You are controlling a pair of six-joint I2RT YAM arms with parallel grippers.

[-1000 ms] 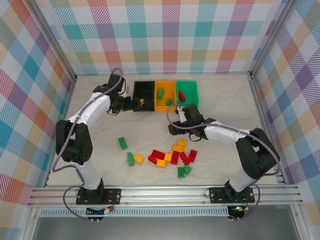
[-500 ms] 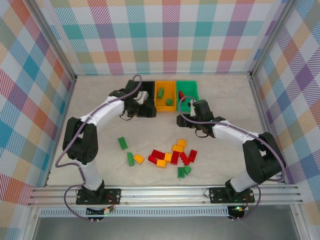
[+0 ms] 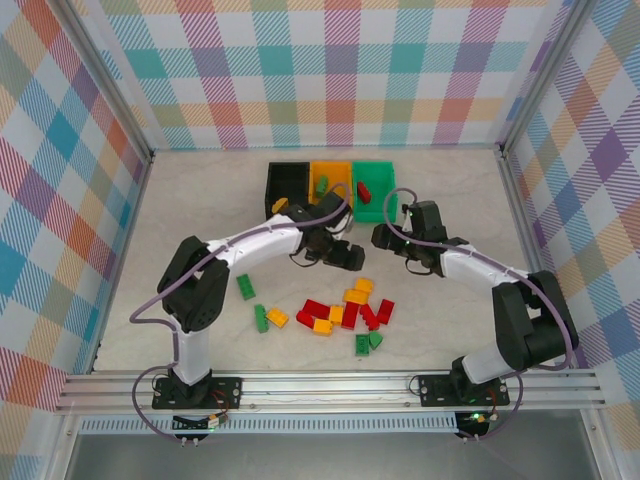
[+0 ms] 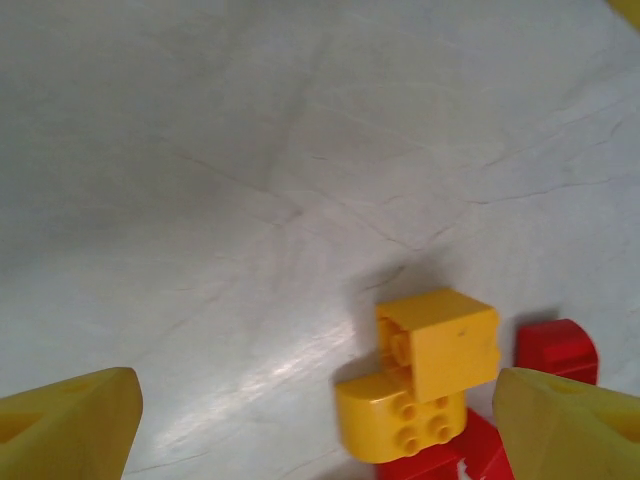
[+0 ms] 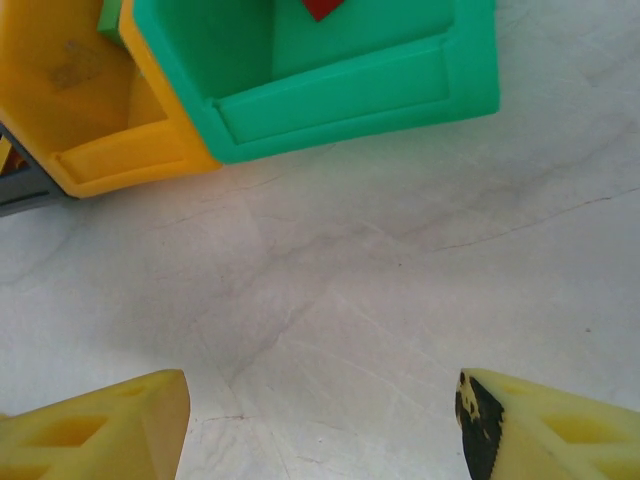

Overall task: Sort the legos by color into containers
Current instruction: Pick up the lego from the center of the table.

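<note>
Top external view: three containers stand in a row at the rear centre of the worktop: black bin, orange-yellow bin, green bin. You can see one yellow brick, one green brick and one red brick inside them. Most legos lie loose toward the front edge, so judge the sort as early. The left hand is spread and empty above the pile's yellow pieces. The right hand is spread and empty over bare worktop just in front of the green bin.
</note>
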